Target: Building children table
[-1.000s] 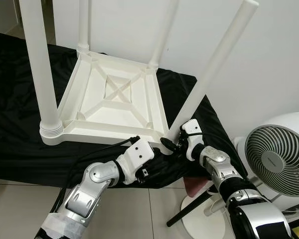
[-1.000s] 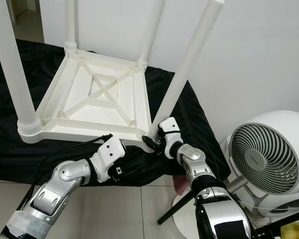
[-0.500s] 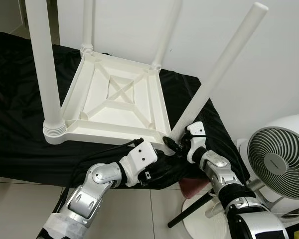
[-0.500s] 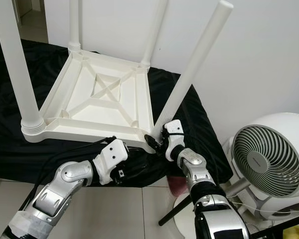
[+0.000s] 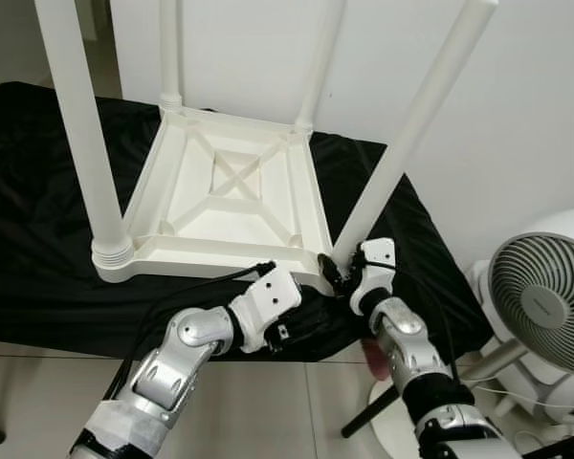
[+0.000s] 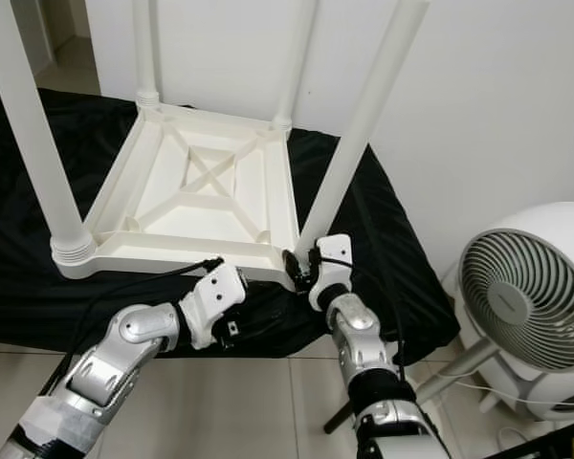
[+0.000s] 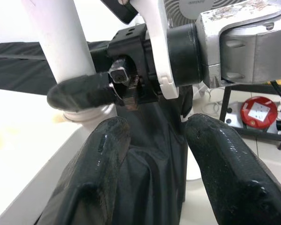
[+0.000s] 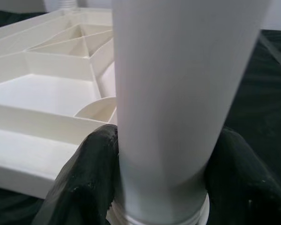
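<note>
right pincer (image 5: 337, 277) clamps leg (image 5: 411, 142) at its base | leg stands upright in corner socket | left pincer (image 5: 301, 287) open, just beside, under table (image 5: 231, 196) edge

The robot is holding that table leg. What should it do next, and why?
Probably hold the leg upright and keep twisting. The right gripper is shut on its base at the upturned table top's near corner, and it stands as straight as the others.
</note>
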`<state>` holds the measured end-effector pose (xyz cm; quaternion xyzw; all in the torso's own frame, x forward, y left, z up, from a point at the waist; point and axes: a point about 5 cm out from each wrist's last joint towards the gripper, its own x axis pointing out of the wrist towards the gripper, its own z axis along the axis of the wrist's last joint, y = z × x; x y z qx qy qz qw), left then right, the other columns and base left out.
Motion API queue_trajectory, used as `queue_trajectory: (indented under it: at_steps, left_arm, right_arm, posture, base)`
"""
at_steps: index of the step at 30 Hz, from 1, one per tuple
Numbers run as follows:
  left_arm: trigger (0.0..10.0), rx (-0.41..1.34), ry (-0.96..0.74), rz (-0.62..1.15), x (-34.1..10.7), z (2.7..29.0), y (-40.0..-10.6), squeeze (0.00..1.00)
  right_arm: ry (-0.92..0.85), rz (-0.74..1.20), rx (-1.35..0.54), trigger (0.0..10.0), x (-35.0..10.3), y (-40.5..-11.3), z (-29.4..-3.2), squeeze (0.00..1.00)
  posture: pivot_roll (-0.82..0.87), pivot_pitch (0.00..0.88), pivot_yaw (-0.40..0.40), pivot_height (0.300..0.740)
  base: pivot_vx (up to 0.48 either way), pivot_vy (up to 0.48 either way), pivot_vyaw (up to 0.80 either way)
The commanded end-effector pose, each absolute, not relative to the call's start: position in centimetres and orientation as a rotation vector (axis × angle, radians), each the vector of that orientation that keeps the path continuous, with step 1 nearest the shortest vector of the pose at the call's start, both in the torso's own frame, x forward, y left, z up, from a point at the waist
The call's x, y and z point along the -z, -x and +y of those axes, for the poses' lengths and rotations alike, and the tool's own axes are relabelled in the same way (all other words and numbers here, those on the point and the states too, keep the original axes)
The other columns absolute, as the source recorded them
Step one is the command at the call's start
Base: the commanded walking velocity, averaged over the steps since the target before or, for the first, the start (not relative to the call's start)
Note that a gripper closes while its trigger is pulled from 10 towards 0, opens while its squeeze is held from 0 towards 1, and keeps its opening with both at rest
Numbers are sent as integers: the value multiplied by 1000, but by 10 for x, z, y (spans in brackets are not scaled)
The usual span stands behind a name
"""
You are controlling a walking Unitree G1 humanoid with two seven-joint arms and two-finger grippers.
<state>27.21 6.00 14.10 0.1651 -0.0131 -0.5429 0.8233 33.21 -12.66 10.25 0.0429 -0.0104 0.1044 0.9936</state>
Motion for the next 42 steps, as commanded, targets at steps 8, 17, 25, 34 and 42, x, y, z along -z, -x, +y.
queue_trajectory:
  at_steps: [8,17,25,34,42]
  left_arm:
    - [10000,1217,-329,-30,-141,51,-274,0]
    - [10000,1207,-309,-25,-140,54,-276,0]
    - [10000,1152,-322,-48,-142,61,-282,0]
    - [10000,1085,-316,-59,-143,66,-288,0]
    - [10000,1093,-303,-49,-139,67,-286,0]
  right_arm:
    - [-141,21,50,10000,-92,-311,-127,0]
    - [-163,-3,56,10000,-101,-304,-126,1000]
    - [-123,-89,-84,10000,-120,-300,-135,0]
    - [-6,-89,-347,10000,-122,-306,-149,0]
    - [73,-36,-495,10000,-115,-323,-152,0]
  posture:
    - [36,0,-73,740]
    - [27,0,-64,740]
    - [35,0,-76,740]
    - [50,0,-87,740]
    - [47,0,-71,740]
  base:
    - [0,0,0]
    - [0,0,0]
    - [0,0,0]
    - [0,0,0]
    - [0,0,0]
